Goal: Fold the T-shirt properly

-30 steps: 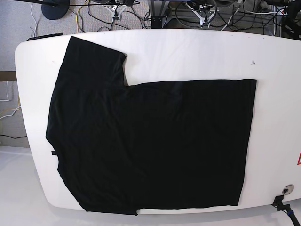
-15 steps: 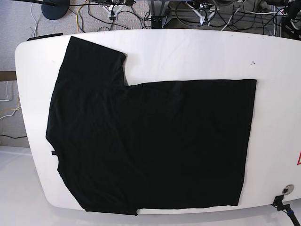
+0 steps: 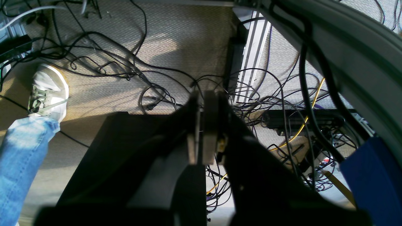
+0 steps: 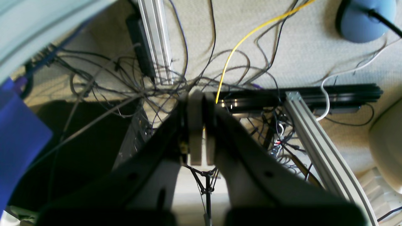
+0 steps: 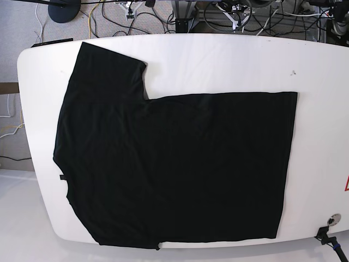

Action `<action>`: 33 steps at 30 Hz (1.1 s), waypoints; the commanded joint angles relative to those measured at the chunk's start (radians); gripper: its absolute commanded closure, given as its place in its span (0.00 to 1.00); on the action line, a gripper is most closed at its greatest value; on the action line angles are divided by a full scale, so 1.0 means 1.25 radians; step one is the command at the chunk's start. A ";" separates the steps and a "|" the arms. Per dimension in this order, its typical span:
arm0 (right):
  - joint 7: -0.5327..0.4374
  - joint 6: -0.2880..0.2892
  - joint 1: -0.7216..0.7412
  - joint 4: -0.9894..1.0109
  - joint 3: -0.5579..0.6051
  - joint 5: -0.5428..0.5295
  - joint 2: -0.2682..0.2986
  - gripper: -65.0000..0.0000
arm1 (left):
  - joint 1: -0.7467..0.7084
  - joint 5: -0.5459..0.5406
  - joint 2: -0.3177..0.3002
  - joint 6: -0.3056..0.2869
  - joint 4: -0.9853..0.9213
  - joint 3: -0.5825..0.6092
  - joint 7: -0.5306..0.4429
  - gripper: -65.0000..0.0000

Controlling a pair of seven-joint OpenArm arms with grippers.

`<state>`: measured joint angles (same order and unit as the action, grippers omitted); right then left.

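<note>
The black T-shirt lies flat on the white table, plain side up, one short sleeve spread toward the far left; its near edge reaches the table's front edge. No print shows. Both grippers are at the top edge of the base view. In the left wrist view my left gripper is shut and empty, hanging over the carpet and cables. In the right wrist view my right gripper is also shut and empty, above floor cables. Neither wrist view shows the shirt.
Tangled cables and aluminium rails cover the carpet behind the table. A person's leg in jeans with a white shoe stands at the left of the left wrist view. A lamp base sits beyond the table's far left.
</note>
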<state>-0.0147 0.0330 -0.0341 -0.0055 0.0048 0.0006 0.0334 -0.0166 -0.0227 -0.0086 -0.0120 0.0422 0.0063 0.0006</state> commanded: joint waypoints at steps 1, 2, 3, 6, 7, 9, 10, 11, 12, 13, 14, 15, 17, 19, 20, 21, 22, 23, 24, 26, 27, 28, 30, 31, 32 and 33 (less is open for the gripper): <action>0.001 -0.002 0.000 0.001 -0.001 0.003 0.002 1.00 | 0.002 -0.001 -0.002 -0.002 0.001 -0.002 0.002 0.99; 0.002 -0.002 0.001 0.001 -0.001 0.002 0.003 1.00 | 0.001 -0.002 -0.001 -0.003 0.002 -0.001 0.001 0.99; -0.002 0.005 0.000 -0.007 0.002 0.000 -0.005 0.99 | -0.017 -0.007 0.006 -0.008 0.005 0.004 -0.002 0.98; -0.002 0.005 0.000 -0.007 0.003 0.000 -0.005 0.99 | -0.022 -0.007 0.006 -0.008 0.007 0.004 -0.002 0.98; -0.002 0.005 0.000 -0.007 0.003 0.000 -0.005 0.99 | -0.022 -0.007 0.006 -0.008 0.007 0.004 -0.002 0.98; -0.002 0.005 0.000 -0.007 0.003 0.000 -0.005 0.99 | -0.022 -0.006 0.006 -0.008 0.007 0.004 -0.002 0.98; -0.002 0.005 0.000 -0.007 0.003 0.000 -0.005 0.99 | -0.022 -0.007 0.006 -0.008 0.007 0.004 -0.002 0.98; -0.002 0.005 0.008 -0.007 0.003 0.000 -0.005 0.99 | -0.022 -0.007 0.006 -0.008 0.007 0.004 -0.002 0.98; -0.002 0.005 0.010 -0.007 0.003 0.000 -0.005 0.99 | -0.023 -0.007 0.006 -0.008 0.007 0.004 -0.002 0.98; -0.002 0.005 0.010 -0.007 0.003 0.000 -0.005 0.99 | -0.023 -0.007 0.006 -0.008 0.007 0.004 -0.004 0.98; -0.002 0.005 0.010 -0.007 0.003 0.000 -0.005 0.99 | -0.023 -0.007 0.006 -0.008 0.007 0.004 -0.005 0.98; -0.002 0.005 0.010 -0.007 0.003 0.000 -0.005 0.99 | -0.023 -0.007 0.006 -0.008 0.009 0.004 -0.005 0.98; -0.006 0.005 0.010 -0.007 0.003 0.001 -0.005 0.99 | -0.028 -0.007 0.006 -0.008 0.009 0.004 -0.005 0.98; -0.007 0.005 0.008 -0.008 0.003 0.003 -0.005 0.99 | -0.046 -0.006 0.005 -0.008 0.023 0.004 -0.006 0.98; -0.009 0.005 0.008 -0.010 0.004 0.003 -0.005 1.00 | -0.057 -0.008 0.004 -0.008 0.048 0.004 -0.006 0.98; -0.009 0.005 0.007 -0.022 0.004 0.003 -0.005 1.00 | -0.076 -0.011 0.003 -0.008 0.076 0.002 -0.006 0.99; -0.009 0.005 0.000 -0.047 0.004 0.003 -0.005 0.99 | -0.095 -0.011 0.003 -0.008 0.109 0.002 -0.006 0.99; -0.007 0.002 -0.021 -0.077 0.004 0.003 -0.005 0.99 | -0.119 -0.011 0.003 -0.008 0.142 0.002 -0.006 0.98; -0.002 0.001 -0.041 -0.113 0.004 0.003 -0.005 0.99 | -0.141 -0.011 0.003 -0.008 0.179 0.002 -0.006 0.98; -0.002 0.000 -0.083 -0.178 0.004 0.003 0.007 0.99 | -0.185 -0.011 0.001 -0.008 0.242 0.002 -0.006 0.98; -0.002 0.000 -0.106 -0.206 0.004 0.003 0.011 0.99 | -0.203 -0.011 0.001 -0.008 0.268 0.002 -0.006 0.97; -0.002 0.000 -0.128 -0.237 0.004 0.003 0.013 0.98 | -0.225 -0.011 0.001 -0.008 0.293 0.002 -0.006 0.95; -0.002 0.000 -0.173 -0.299 0.004 0.003 0.013 0.92 | -0.268 -0.011 0.001 -0.008 0.350 0.000 -0.007 0.81; -0.002 0.000 -0.198 -0.335 0.004 0.003 0.013 0.85 | -0.289 -0.012 0.001 -0.008 0.378 0.000 -0.007 0.70; -0.002 0.002 -0.222 -0.369 0.004 0.003 0.013 0.78 | -0.306 -0.012 0.001 -0.008 0.404 0.000 -0.007 0.60; -0.002 0.004 -0.246 -0.409 0.004 0.003 0.016 0.72 | -0.324 -0.012 0.001 -0.008 0.428 0.000 -0.007 0.51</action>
<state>-0.0063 0.0265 -0.3389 -0.4622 0.0086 0.0036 0.0532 -0.4133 -0.0376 -0.0055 -0.0223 0.5419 0.0074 -0.0025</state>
